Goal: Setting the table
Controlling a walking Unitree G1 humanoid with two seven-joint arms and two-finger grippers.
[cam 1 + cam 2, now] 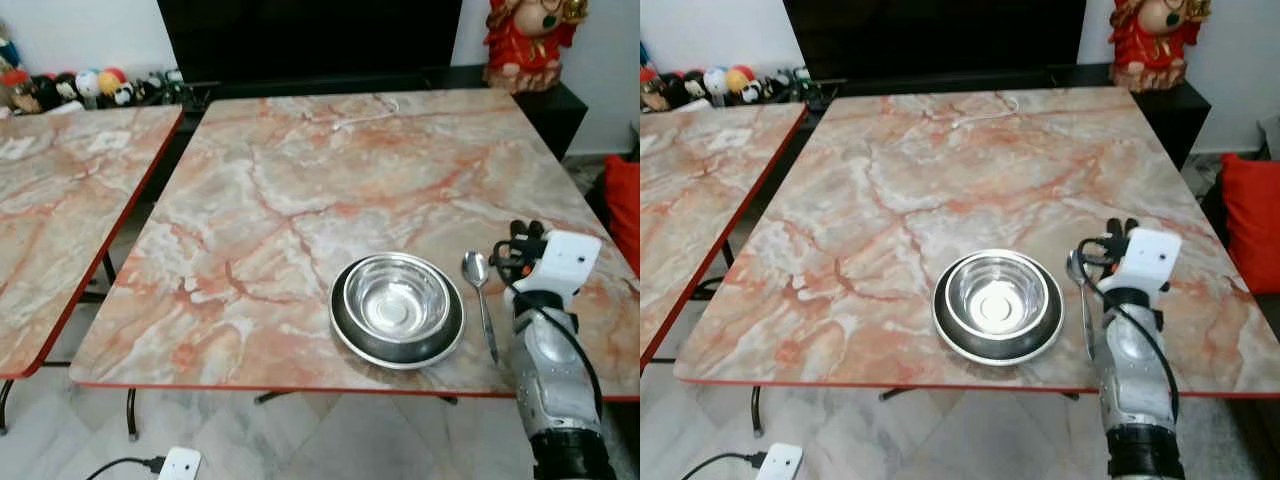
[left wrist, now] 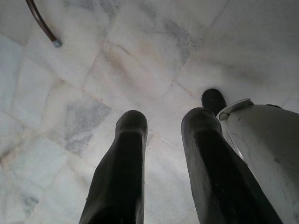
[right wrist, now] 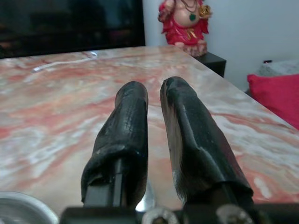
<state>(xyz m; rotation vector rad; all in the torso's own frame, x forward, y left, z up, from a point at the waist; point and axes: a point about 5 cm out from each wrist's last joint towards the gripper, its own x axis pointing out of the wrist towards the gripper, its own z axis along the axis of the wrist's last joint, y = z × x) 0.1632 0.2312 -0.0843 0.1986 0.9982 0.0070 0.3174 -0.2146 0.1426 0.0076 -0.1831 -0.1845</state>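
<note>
A steel bowl (image 1: 397,298) sits inside a dark-rimmed steel plate (image 1: 345,335) near the front edge of the marble table (image 1: 300,180). Just right of the plate a spoon (image 1: 480,300) lies flat, handle toward me. My right gripper (image 1: 520,232) hovers well above the table near the spoon's bowl end. In the right wrist view its fingers (image 3: 131,107) stand almost together with nothing between them, and the spoon's tip (image 3: 147,198) shows beneath them. My left gripper (image 2: 163,121) hangs open above the floor.
A second marble table (image 1: 60,200) stands on the left across a narrow gap. A red figurine (image 1: 525,40) and a black cabinet are behind the table, a red cushion (image 1: 625,210) at the right. A white cable (image 1: 365,118) lies at the far edge, and the white camera housing on my left arm shows above the floor.
</note>
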